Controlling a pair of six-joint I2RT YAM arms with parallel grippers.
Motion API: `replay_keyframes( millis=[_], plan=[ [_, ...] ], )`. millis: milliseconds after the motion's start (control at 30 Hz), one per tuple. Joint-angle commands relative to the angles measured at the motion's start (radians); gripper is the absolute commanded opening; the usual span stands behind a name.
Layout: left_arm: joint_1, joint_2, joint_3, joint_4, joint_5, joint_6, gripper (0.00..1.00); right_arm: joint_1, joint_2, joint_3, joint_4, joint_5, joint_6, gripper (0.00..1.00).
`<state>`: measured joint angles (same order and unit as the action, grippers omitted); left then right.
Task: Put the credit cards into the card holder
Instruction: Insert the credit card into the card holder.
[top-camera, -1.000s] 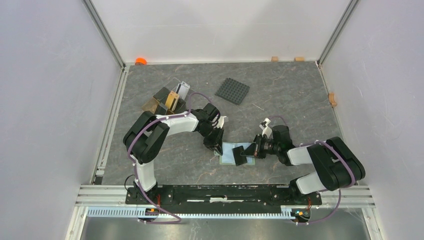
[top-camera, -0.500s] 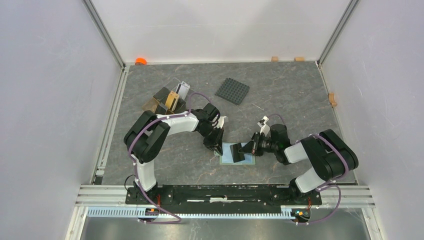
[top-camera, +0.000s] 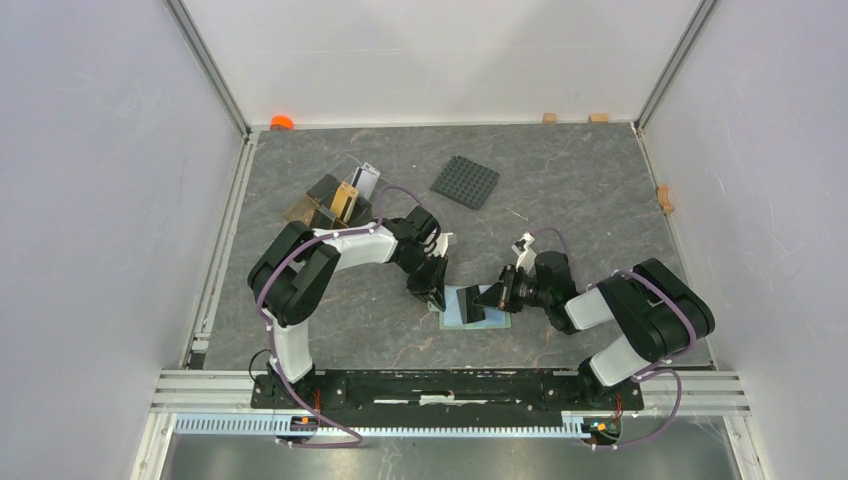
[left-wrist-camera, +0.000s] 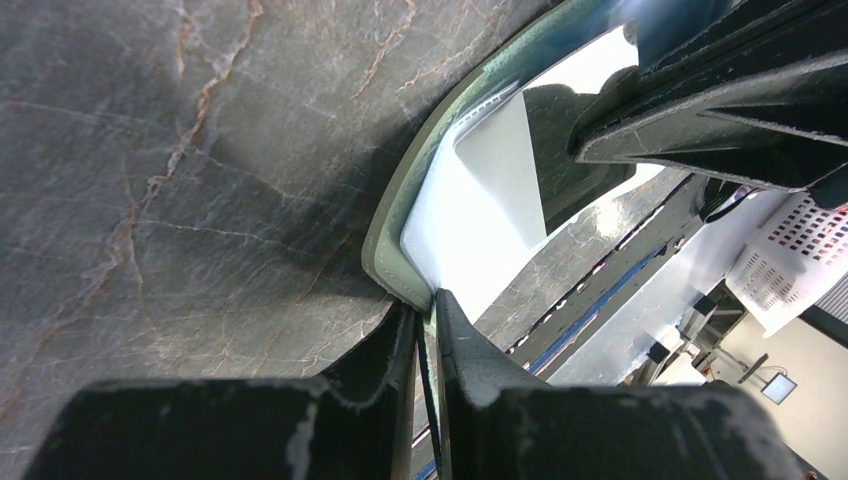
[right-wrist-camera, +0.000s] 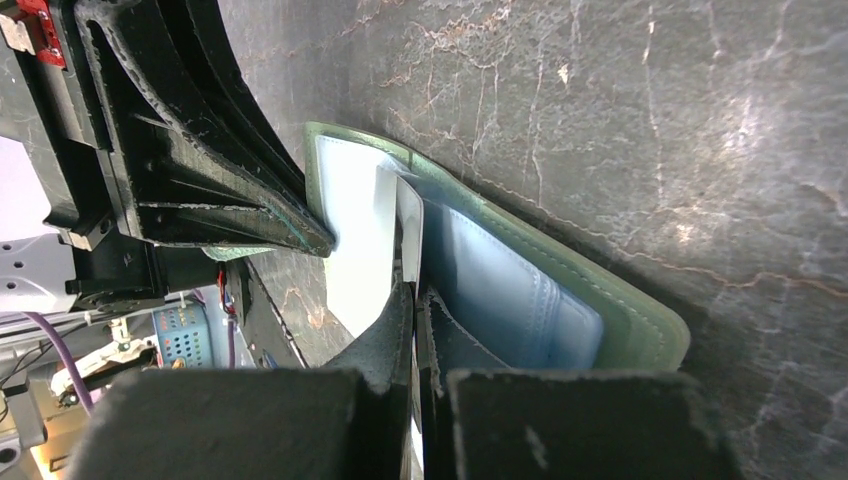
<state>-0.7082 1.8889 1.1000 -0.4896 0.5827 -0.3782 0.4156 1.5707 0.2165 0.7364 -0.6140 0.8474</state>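
The card holder (top-camera: 455, 315) lies open on the table (top-camera: 580, 180), between the left gripper (top-camera: 437, 299) and the right gripper (top-camera: 491, 298) (one card (top-camera: 471, 305) is over it). Behind it sits the plate (top-camera: 465, 182); back left, the tray (top-camera: 300, 211) with cards (top-camera: 347, 198).

The left tool (top-camera: 433, 292) grips the card holder's (top-camera: 490, 320) edge on the desk (top-camera: 570, 180). Opposite it, the right tool (top-camera: 490, 297) holds a black card (top-camera: 468, 303) over the holder.

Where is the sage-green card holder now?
Top view: the sage-green folding card holder lies open at front centre, between the left pincer and right pincer.
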Motion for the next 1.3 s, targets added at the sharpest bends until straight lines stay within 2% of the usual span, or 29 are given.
replay_keyframes(
  millis=[0, 167, 300, 700, 900, 1267],
  plan=[
    [-0.005, 0.016, 0.026, 0.028, 0.055, -0.041, 0.17, 0.046, 0.019, -0.047, -0.033, 0.154, 0.003, 0.00],
    [-0.005, 0.016, 0.020, 0.036, 0.062, -0.048, 0.17, 0.071, -0.012, -0.082, 0.008, 0.203, 0.049, 0.05],
    [-0.005, 0.013, 0.017, 0.034, 0.049, -0.048, 0.14, 0.071, -0.067, -0.073, -0.039, 0.214, 0.014, 0.10],
    [-0.005, 0.012, 0.006, 0.055, 0.070, -0.067, 0.11, 0.075, -0.358, 0.087, -0.526, 0.379, -0.247, 0.40],
    [-0.005, 0.003, 0.004, 0.056, 0.071, -0.068, 0.11, 0.095, -0.393, 0.104, -0.619, 0.384, -0.261, 0.41],
    [-0.005, 0.008, 0.000, 0.056, 0.072, -0.071, 0.12, 0.187, -0.396, 0.068, -0.570, 0.359, -0.151, 0.40]
  ],
)
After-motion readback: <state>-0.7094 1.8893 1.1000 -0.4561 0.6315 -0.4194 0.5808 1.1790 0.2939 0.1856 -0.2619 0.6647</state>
